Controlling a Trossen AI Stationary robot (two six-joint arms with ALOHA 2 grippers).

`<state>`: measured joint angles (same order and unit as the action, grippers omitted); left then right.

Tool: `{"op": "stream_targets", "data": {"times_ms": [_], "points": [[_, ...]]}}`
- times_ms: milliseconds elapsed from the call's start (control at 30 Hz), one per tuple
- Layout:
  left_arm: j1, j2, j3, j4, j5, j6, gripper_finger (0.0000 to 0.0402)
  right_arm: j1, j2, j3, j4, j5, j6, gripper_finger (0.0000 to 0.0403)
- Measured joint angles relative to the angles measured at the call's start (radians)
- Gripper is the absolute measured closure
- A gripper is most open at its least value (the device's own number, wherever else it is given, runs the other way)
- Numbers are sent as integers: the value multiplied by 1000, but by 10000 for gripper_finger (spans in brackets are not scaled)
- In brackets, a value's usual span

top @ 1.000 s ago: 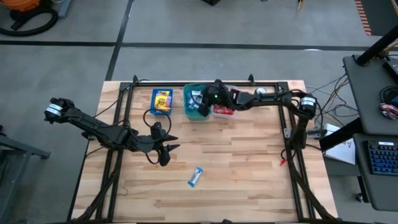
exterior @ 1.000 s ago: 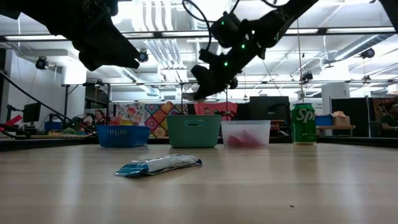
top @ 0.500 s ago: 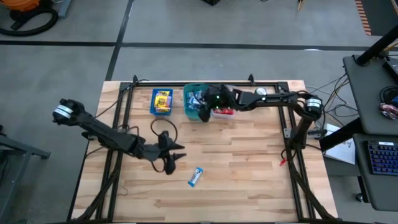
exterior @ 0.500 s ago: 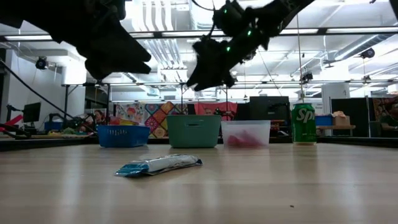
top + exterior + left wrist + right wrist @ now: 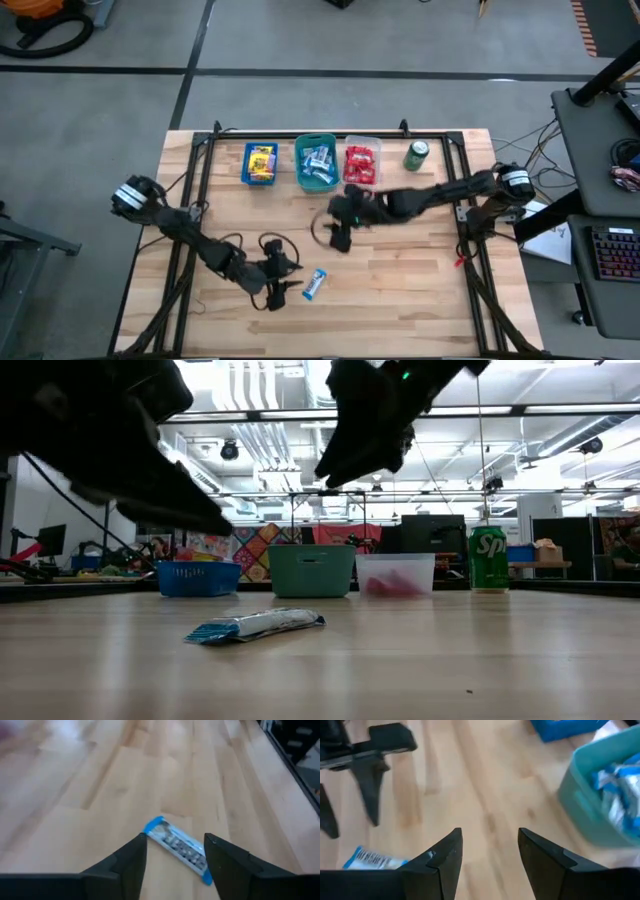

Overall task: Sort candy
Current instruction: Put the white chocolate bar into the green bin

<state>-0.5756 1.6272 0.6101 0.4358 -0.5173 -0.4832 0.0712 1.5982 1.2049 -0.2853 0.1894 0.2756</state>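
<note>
Left gripper (image 5: 285, 285): fingers spread, nothing held; blue-white candy packet (image 5: 314, 285) just ahead on table (image 5: 400, 290).
Right gripper (image 5: 335, 232): released, empty, beside teal bin (image 5: 316, 165).

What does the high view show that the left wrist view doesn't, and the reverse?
Only the high view shows the blue bin, teal bin, clear bin, green soda can and the right claw, empty above the table. Only the left wrist view shows the left claw's fingers either side of the packet. Both show the blue-white candy packet lying on the wooden table.
</note>
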Motion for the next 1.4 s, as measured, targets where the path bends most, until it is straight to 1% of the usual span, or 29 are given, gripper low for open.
{"op": "stream_targets", "data": {"times_ms": [200,333,500,633,733,833,967,1033,1100,1233,1300,1400], "points": [[-43,151,97,-3,-69,-8,163,172,-3,0,-77,117,128,221],[-48,238,162,-39,-94,-25,131,256,-3,-4,-81,186,183,220],[-48,335,236,-71,-104,-79,119,312,-1,-6,-83,236,218,220],[-49,386,300,-173,-143,-177,126,319,3,-10,-82,242,225,220],[-49,400,318,-244,-151,-241,141,319,5,-14,-82,242,225,220],[-49,401,318,-255,-154,-254,169,319,5,-24,-75,260,224,220],[-48,397,316,-266,-155,-254,227,319,6,-47,-66,286,225,220],[-48,394,316,-269,-153,-241,261,319,6,-71,-27,287,229,220],[-48,380,316,-270,-137,-192,300,319,6,-117,77,290,214,220],[-42,307,305,-320,-101,-19,378,319,11,-238,402,289,104,220],[-39,249,302,-361,-104,48,391,319,13,-294,555,285,32,220],[-38,149,305,-449,-194,80,385,319,13,-361,800,282,-71,220]]}}
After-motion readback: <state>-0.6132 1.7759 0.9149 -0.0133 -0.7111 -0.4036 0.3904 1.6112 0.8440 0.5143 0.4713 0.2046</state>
